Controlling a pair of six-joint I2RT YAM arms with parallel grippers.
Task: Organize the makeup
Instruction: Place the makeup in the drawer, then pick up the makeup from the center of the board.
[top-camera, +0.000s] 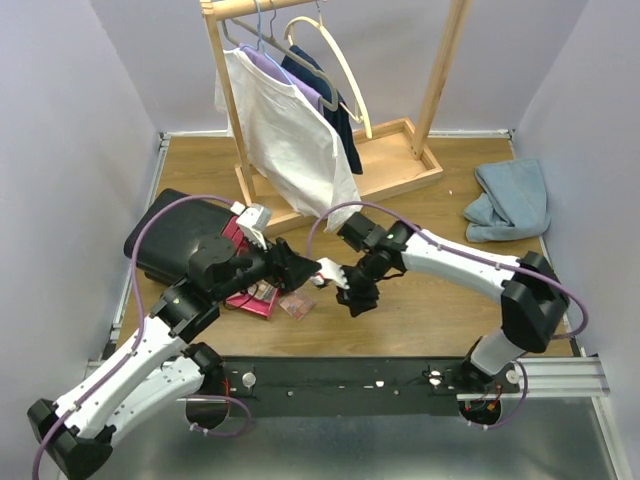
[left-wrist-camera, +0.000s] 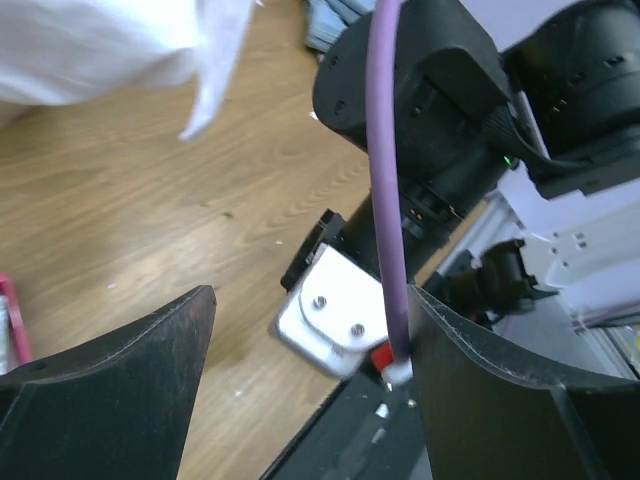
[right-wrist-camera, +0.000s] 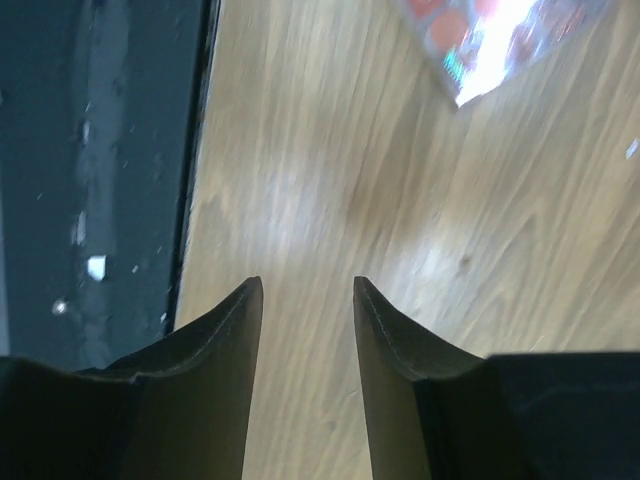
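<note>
A small flat eyeshadow palette (top-camera: 297, 305) lies on the wooden table just in front of my two grippers. In the right wrist view the same palette (right-wrist-camera: 500, 25) shows orange pans under glare at the top right. More pink makeup (top-camera: 255, 298) lies beside the black case. My left gripper (top-camera: 305, 268) (left-wrist-camera: 310, 292) is wide open and holds nothing; the right arm's wrist fills the view beyond its fingers. My right gripper (top-camera: 357, 295) (right-wrist-camera: 306, 282) hangs open over bare wood, clear of the palette.
A black case (top-camera: 175, 240) with pink drawers stands at the left. A wooden clothes rack (top-camera: 390, 160) with hung garments stands behind. A blue cloth (top-camera: 510, 200) lies far right. The dark base rail (top-camera: 340, 378) runs along the near edge.
</note>
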